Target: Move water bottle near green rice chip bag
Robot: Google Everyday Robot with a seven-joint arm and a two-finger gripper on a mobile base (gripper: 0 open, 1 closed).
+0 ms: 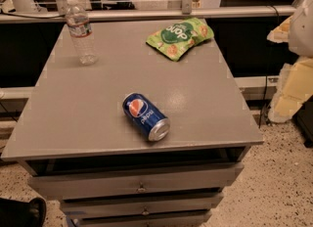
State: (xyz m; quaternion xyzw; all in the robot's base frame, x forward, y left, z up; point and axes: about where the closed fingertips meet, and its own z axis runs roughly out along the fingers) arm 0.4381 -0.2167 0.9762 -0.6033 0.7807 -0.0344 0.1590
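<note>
- Gripper: lay partly in view at the right edge; fully open.
- Water bottle point(79, 30): stood upright at far-left corner.
- Green rice chip bag point(179, 36): lay near far-right corner, well apart.

We see a clear, white-capped plastic water bottle point(80, 33), a light green chip bag point(180, 36), a blue can point(145, 116), a grey desk point(200, 106).

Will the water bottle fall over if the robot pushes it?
Probably, if pushed up high: the water bottle stands upright, tall and narrow, so it may tip. Once down, its round body would likely roll. Its ribbed sides may make it less slippery to grasp. The gripper is partly in view.
</note>
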